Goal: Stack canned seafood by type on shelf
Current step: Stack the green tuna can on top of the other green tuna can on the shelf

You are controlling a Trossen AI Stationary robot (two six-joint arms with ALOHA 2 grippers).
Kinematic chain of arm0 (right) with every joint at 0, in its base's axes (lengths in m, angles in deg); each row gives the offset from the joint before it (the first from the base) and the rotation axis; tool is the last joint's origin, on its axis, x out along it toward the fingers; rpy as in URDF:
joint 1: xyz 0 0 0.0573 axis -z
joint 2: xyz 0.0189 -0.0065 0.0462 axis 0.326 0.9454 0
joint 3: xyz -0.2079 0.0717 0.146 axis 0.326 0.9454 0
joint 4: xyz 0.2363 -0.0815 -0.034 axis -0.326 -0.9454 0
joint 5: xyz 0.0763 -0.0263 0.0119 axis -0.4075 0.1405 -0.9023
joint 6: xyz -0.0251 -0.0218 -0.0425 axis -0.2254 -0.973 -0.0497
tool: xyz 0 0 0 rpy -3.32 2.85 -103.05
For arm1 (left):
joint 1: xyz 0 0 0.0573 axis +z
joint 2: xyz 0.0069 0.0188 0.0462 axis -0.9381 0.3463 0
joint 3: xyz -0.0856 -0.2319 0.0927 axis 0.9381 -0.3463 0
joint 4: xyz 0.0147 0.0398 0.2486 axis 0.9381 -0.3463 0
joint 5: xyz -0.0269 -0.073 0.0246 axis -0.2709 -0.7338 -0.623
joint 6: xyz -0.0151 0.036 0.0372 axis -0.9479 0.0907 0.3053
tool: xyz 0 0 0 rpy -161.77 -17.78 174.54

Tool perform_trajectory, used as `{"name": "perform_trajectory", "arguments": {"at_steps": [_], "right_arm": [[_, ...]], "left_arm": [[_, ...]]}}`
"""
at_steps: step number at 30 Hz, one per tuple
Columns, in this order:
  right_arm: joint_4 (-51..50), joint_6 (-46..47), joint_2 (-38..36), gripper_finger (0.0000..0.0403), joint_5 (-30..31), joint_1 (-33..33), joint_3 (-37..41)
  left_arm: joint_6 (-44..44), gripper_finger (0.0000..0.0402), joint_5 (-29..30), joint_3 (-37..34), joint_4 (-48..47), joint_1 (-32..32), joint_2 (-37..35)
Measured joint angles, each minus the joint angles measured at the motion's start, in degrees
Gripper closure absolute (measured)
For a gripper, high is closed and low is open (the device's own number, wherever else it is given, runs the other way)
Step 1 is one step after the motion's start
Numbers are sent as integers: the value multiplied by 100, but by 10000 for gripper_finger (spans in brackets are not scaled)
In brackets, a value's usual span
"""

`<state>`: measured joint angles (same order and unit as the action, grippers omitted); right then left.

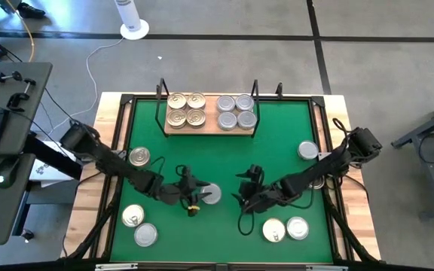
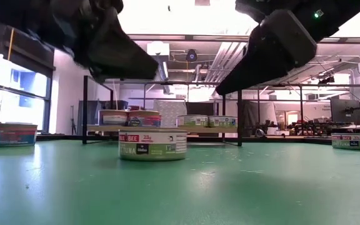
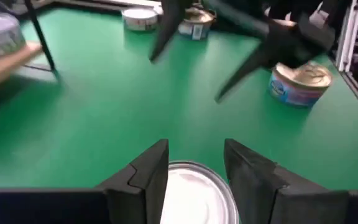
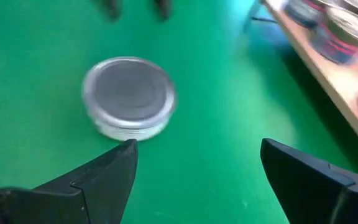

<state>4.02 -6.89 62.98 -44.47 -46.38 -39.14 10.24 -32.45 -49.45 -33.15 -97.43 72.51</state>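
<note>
A silver-lidded can (image 1: 212, 194) stands on the green mat (image 1: 277, 135) between my two grippers; the low view shows it upright (image 2: 152, 145) with both dark grippers above it. My left gripper (image 3: 194, 152) is open just over its lid (image 3: 194, 196), fingers a little apart and narrower than the can. My right gripper (image 4: 197, 152) is wide open, facing the same can (image 4: 129, 96) from the right without reaching it. At the far edge, the shelf (image 1: 209, 129) carries gold-lidded cans (image 1: 186, 109) on its left and silver-lidded cans (image 1: 236, 111) on its right.
Loose cans lie on the mat: one at the left (image 1: 139, 156), two near left (image 1: 139, 226), two near right (image 1: 285, 229), two at the right (image 1: 307, 150). A wooden frame (image 1: 111, 150) borders the mat. Black uprights (image 1: 256, 94) stand at the shelf's ends.
</note>
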Motion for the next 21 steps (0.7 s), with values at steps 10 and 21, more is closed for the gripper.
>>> {"name": "perform_trajectory", "arguments": {"at_steps": [10, 21], "right_arm": [[1843, -1245, 947, 71, -1615, 534, 2], [2642, -1291, 1138, 71, -2503, 837, -13]], "left_arm": [[-1246, 255, 621, -179, -2437, -507, -977], [-1353, 124, 261, -943, -556, -649, -87]]}}
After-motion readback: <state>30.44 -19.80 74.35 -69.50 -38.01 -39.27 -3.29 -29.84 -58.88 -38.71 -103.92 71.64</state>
